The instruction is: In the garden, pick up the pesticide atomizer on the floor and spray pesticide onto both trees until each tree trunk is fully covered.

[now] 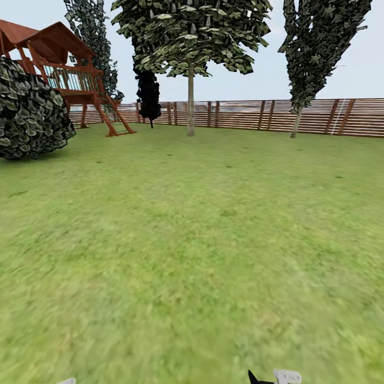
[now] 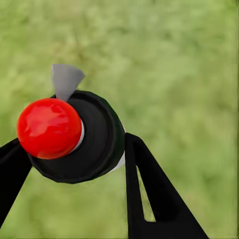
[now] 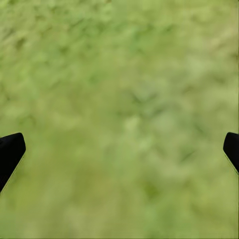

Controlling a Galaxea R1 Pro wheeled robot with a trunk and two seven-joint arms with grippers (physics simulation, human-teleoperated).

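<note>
Your left gripper (image 2: 74,149) is clenched on the pesticide atomizer (image 2: 79,137): in the left wrist view its two black fingers (image 2: 154,194) press against either side of a black round body topped by a glossy red knob (image 2: 49,128), with a small grey nozzle (image 2: 65,79) jutting out beyond the knob. Blurred grass lies behind it, so you are holding the atomizer clear above the lawn (image 1: 192,240).

Your right gripper (image 3: 119,149) is released and carries nothing; its black fingertips (image 3: 10,152) sit wide apart at the edges of the right wrist view, with grass between them.

In the head view, take the brown slatted fence (image 1: 320,116) as your landmark. One tree (image 1: 191,32) stands just in front of it, its bare trunk (image 1: 190,101) rising straight to a pale green canopy. Along the same fence to the right stands a dark narrow conifer (image 1: 320,42), and another dark one (image 1: 148,96) is close to the tree's left. At the fence's left end sit a red wooden play structure (image 1: 69,74) and a round leafy bush (image 1: 29,112). The trunk is well away from you, across open lawn; at this range its bark looks unmarked, though it is probably too small to judge.
</note>
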